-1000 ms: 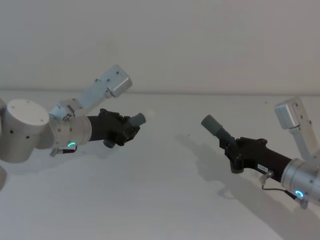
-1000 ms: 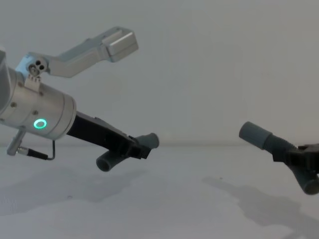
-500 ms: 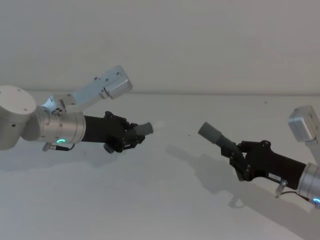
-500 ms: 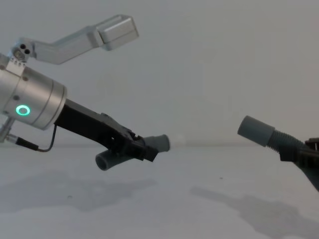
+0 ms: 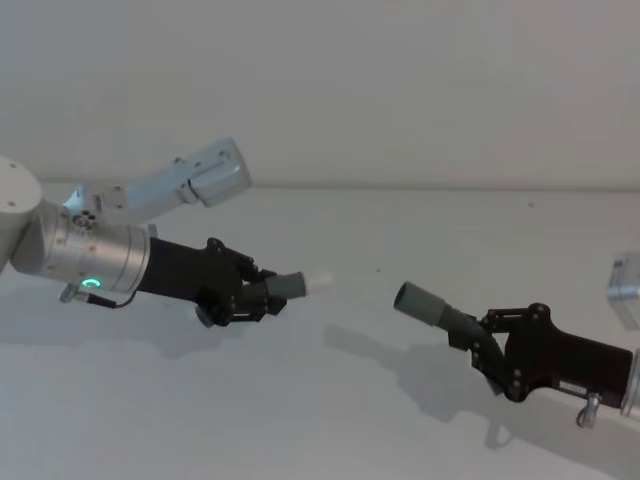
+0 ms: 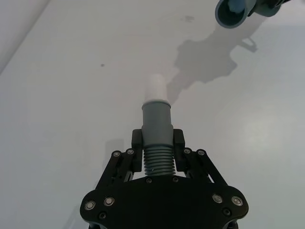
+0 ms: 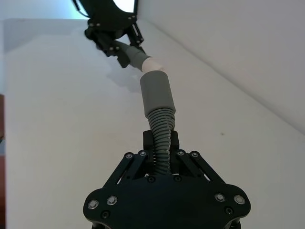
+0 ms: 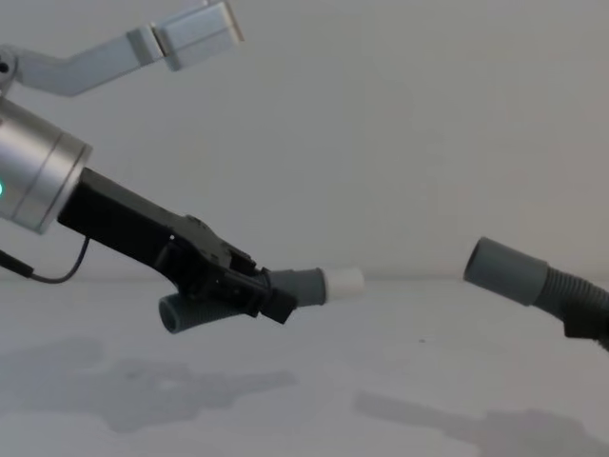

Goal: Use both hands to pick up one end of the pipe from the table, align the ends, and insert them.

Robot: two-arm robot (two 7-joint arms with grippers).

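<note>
The left hand (image 5: 250, 297) pinches the ribbed hose piece (image 5: 285, 287) with the white spigot (image 5: 320, 279), and the right hand (image 5: 478, 343) pinches the other piece (image 5: 455, 322) behind its grey cuff (image 5: 415, 302) — both held above the worktop (image 5: 330, 420). Spigot faces cuff across a gap, their long axes angled and seemingly not yet in line.

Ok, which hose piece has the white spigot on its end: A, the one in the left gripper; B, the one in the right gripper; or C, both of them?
A: the white spigot sticks out of the hose piece that the left gripper is shut on, while the right gripper holds the other hose piece, which ends in a plain grey cuff.
</note>
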